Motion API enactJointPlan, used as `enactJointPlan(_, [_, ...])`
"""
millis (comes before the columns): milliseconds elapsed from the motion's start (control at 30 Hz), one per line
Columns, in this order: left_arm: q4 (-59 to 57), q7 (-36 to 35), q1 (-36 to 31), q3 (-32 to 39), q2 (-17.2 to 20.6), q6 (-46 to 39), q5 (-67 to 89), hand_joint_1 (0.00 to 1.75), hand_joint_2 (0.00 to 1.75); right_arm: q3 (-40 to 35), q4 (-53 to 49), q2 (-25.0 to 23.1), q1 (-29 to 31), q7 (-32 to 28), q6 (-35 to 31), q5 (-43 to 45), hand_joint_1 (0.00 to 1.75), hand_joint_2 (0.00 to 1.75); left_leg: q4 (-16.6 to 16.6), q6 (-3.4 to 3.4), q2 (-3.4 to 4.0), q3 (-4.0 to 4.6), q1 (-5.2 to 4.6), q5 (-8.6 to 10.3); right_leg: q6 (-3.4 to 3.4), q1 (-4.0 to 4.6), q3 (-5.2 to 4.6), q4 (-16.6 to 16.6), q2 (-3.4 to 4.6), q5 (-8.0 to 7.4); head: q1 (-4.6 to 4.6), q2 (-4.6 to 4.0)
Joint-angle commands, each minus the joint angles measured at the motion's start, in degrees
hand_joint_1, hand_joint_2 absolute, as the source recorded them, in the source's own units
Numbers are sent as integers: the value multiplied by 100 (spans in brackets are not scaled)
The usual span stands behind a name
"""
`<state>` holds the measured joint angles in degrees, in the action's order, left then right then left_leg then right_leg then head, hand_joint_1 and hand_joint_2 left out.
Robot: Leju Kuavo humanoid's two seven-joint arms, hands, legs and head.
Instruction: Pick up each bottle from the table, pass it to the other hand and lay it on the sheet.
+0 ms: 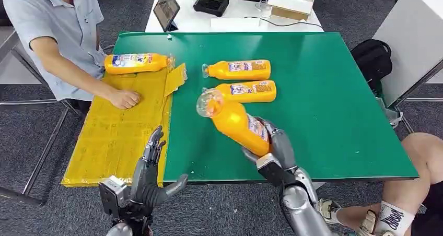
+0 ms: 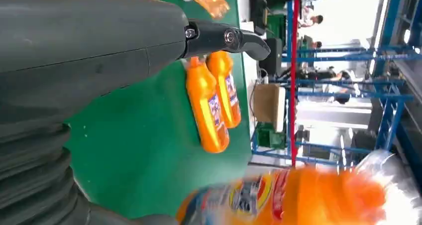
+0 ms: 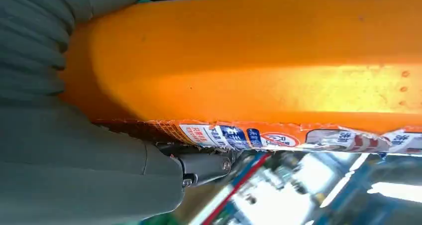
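Note:
My right hand [image 1: 274, 144] grips an orange bottle [image 1: 237, 124] by its lower body and holds it tilted above the green table [image 1: 334, 105], clear cap up and to the left. Up close, the right wrist view has that bottle [image 3: 259, 65] against the hand [image 3: 74, 150]. My left hand [image 1: 149, 178] is open at the table's near edge, beside the yellow sheet [image 1: 120, 131]. The left hand [image 2: 99, 51] is open, with the held bottle [image 2: 308, 195] blurred nearby. Two orange bottles [image 1: 237, 69] [image 1: 245, 90] lie on the table. Another bottle [image 1: 136, 63] lies on the sheet's far end.
A person in a grey shirt sits at the left, one hand [image 1: 124, 98] resting on the sheet. A white table behind holds a tablet [image 1: 166, 9], a controller [image 1: 211, 2] and a cardboard box [image 1: 293, 0]. A second person's leg [image 1: 423, 168] is at the right.

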<state>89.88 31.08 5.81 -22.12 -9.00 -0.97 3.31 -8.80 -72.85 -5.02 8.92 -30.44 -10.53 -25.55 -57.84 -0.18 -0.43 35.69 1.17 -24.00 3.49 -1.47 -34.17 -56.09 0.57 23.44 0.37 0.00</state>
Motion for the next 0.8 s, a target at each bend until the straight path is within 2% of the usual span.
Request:
enactJointPlan(33, [-522,-71,-363,-112,-78,128,-227,0,175,-1118,680,-438,494,-61,-121,-46,166,175,4,4,21,-29,5,-9,-21,10,22,4,12,3,0,0])
enactJointPlan(200, [-500,-71,-354,-117,-67,129,-227,0,175,-1166,738,-420,509,-60,-188,-40,166,175,5,6,13,-21,4,-6,-13,9,20,7,2,3,0,0])
enactJointPlan(333, [-480,-17,-449,-143,-100,181,-378,0,175,-1552,1029,-549,540,-74,-130,-38,161,175,5,4,10,-12,2,-3,-11,5,13,6,1,1,2,0])
enactJointPlan(367, [-471,-17,-467,-161,-95,185,-384,0,175,-1639,1129,-599,542,-82,-144,-53,166,175,6,5,13,-24,3,-7,-18,8,24,7,2,4,2,0])
enactJointPlan(633, [-451,-30,-548,-204,-134,172,-522,0,175,-1901,1360,-690,583,-122,-203,-49,166,175,5,5,8,-22,4,-6,-15,10,21,7,-4,5,2,0])
enactJointPlan(800, [-214,194,-579,-344,-79,229,-685,0,175,-2058,1658,-690,702,-111,-242,87,168,175,4,7,6,-23,4,-7,-17,10,24,6,-6,7,2,0])
